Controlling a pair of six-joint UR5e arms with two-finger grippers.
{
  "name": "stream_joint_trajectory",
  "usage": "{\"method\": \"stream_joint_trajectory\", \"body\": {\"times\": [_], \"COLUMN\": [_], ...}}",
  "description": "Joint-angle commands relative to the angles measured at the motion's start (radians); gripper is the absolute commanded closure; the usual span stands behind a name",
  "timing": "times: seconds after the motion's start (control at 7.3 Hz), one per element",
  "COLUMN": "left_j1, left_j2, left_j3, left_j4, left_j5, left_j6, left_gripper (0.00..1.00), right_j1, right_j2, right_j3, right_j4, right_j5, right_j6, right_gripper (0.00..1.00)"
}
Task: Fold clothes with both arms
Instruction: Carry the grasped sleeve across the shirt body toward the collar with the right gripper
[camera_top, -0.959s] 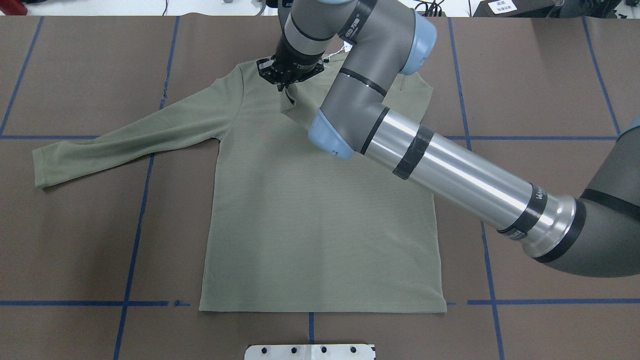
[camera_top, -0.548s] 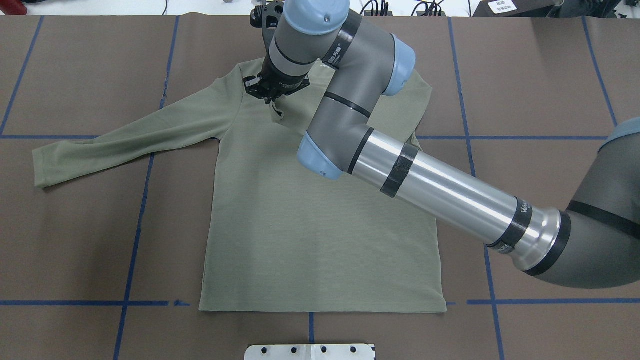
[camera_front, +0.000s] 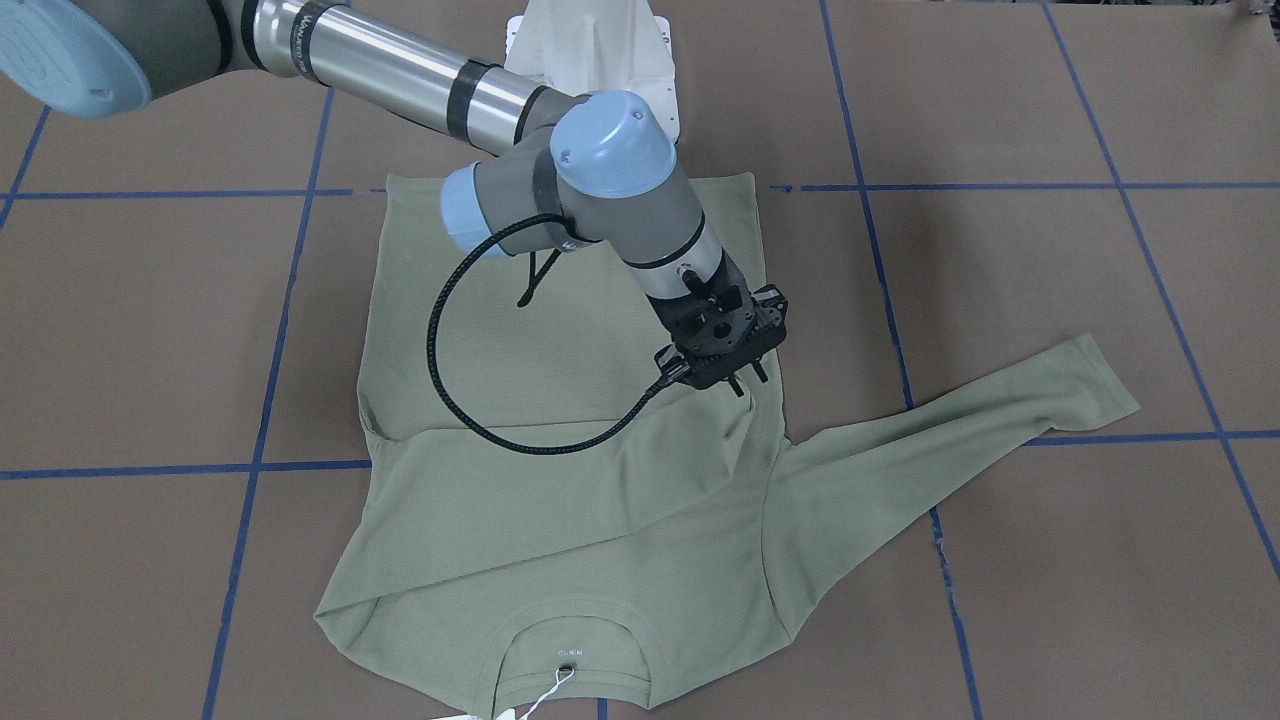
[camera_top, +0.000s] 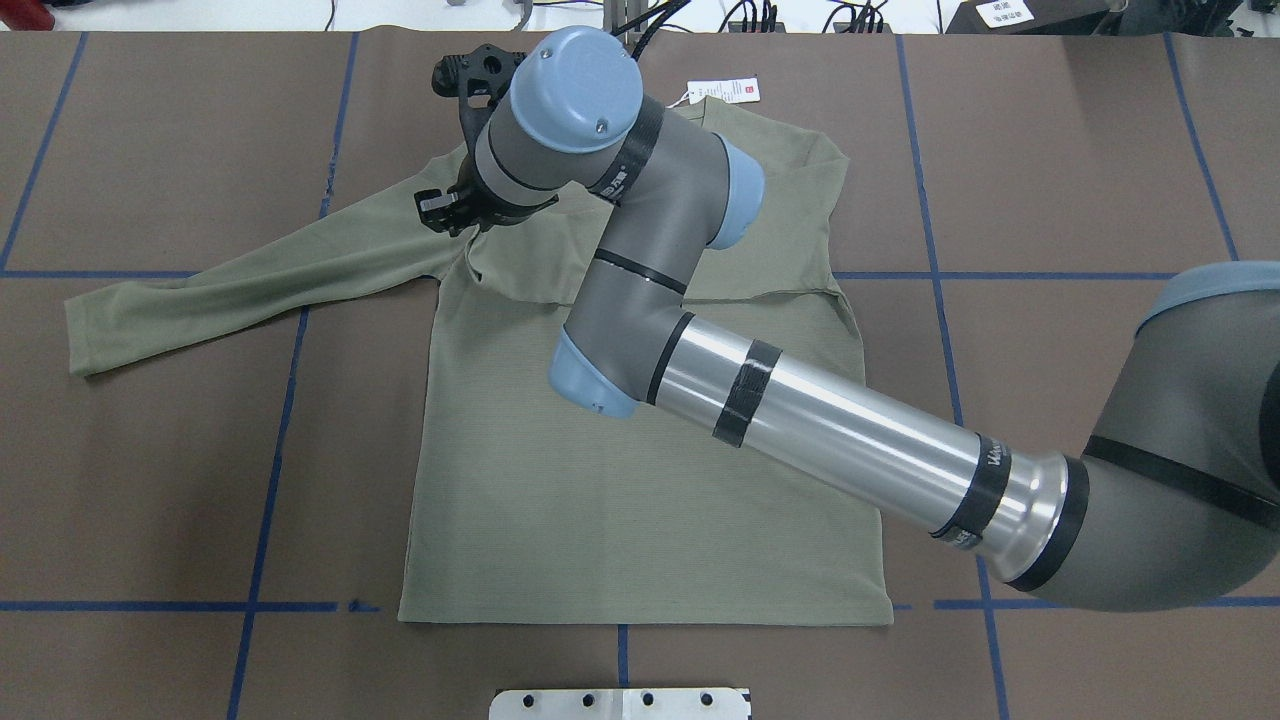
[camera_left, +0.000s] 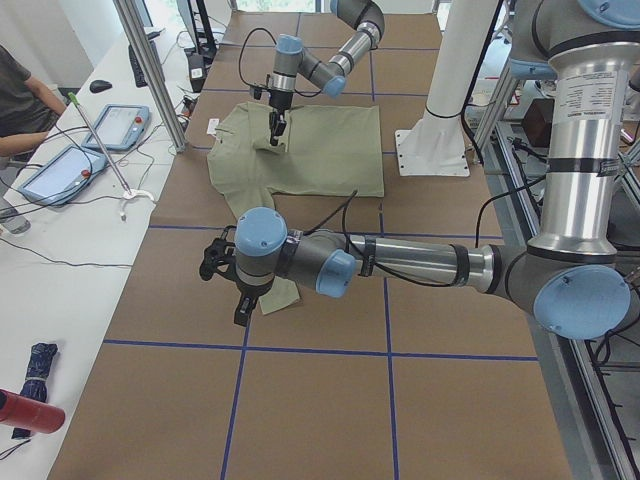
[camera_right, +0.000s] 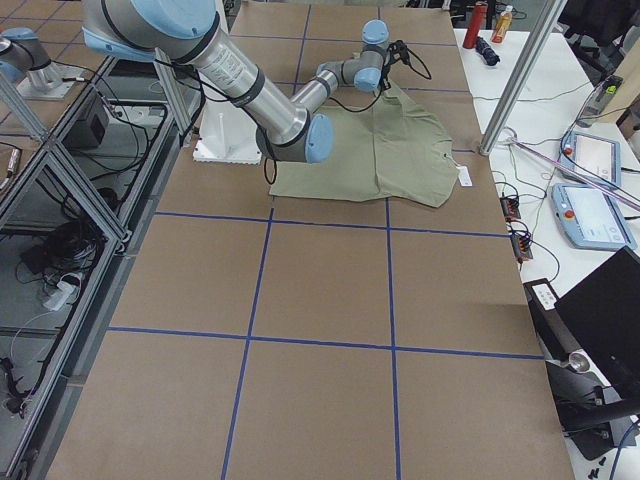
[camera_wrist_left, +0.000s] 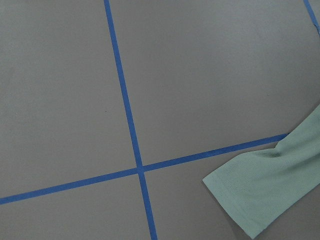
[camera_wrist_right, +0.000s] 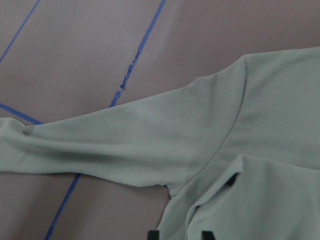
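Shirt (camera_top: 620, 500) lies flat on the table (camera_top: 1100, 150), hem toward the robot's base and collar (camera_front: 575, 650) at the far edge with the hang tag (camera_top: 725, 90) just beyond it. The long axis of the body therefore runs straight out from the robot. The left sleeve (camera_top: 250, 275) extends well out to the robot's left and slants slightly back toward the robot. Its cuff (camera_wrist_left: 265, 195) lies close to a crossing of the blue tape lines (camera_wrist_left: 131, 145). The right sleeve is folded across the chest and points toward the left shoulder. The right gripper (camera_front: 748, 382) is letting go of the end of that sleeve just above the cloth by the left armpit, and the fabric rises in a small peak to its fingers. The left gripper (camera_left: 242, 308) hangs beside the left cuff, apart from it. It shows only in the side view, so I cannot tell whether its fingers are spread or pressed together. Handling assessment: the knit looks light, soft and limp, with no stiffness of its own, so it will likely drape, stretch and drag any layer beneath it. Recommended hold points are the cuffs, shoulder seams and hem corners, taken in a shallow pinch on the top layer only. A grip in mid-panel would likely bunch the cloth.
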Motion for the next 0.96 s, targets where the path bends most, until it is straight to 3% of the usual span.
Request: {"method": "stream_joint_trajectory", "body": {"times": [0.0, 0.27, 0.55, 0.69, 0.82], "left_j1": [0.000, 0.001, 0.012, 0.055, 0.116], "left_j2": [0.001, -0.004, -0.016, -0.012, -0.001], "left_j3": [0.001, 0.020, 0.058, 0.070, 0.072], "left_j4": [-0.001, -0.003, -0.045, -0.152, -0.267], "left_j5": [0.001, 0.001, 0.002, 0.025, 0.156], "left_j6": [0.000, -0.006, -0.064, -0.200, -0.364], "left_gripper": [0.00, 0.00, 0.00, 0.00, 0.00], "right_j1": [-0.047, -0.047, -0.044, -0.025, 0.000], "right_j2": [0.018, 0.015, 0.016, 0.009, 0.004], "right_j3": [-0.014, -0.014, 0.017, 0.064, 0.118], "right_j4": [0.002, -0.012, -0.127, -0.267, -0.422], "right_j5": [-0.073, -0.074, -0.073, -0.065, -0.050], "right_j6": [0.038, 0.086, 0.100, 0.100, 0.091], "right_gripper": [0.00, 0.00, 0.00, 0.00, 0.00]}}
